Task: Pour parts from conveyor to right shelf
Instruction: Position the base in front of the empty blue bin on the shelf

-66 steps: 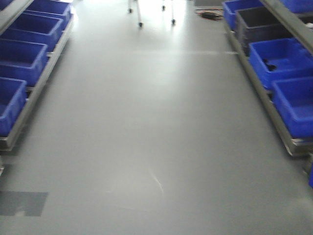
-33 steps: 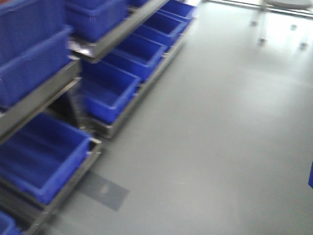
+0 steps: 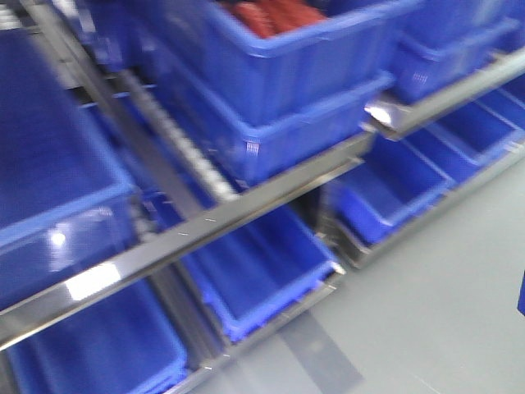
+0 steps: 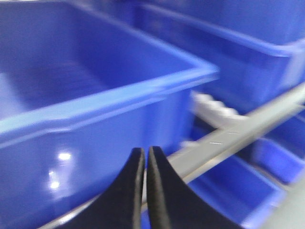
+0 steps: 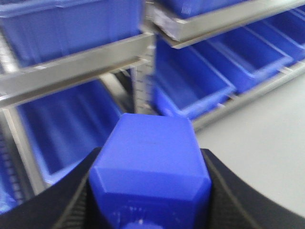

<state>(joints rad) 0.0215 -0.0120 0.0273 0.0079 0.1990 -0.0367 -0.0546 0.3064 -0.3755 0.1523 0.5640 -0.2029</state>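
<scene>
Right wrist-mounted view: right gripper [image 5: 150,193] clamps the blue block [image 5: 148,152] facing the roller rack [image 5: 71,67] and its crates [image 5: 190,81], pouring not yet done; left gripper [image 4: 145,160] is pinched together, empty.

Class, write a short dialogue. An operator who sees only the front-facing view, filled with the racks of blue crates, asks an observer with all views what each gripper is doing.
Operator: My view shows no grippers. Is the right one carrying anything?
Observer: Yes. The right gripper is shut on a blue block, held between its fingers.
Operator: And the left one?
Observer: The left gripper is shut with nothing in it, and a blue crate sits just beyond its tips.
</scene>
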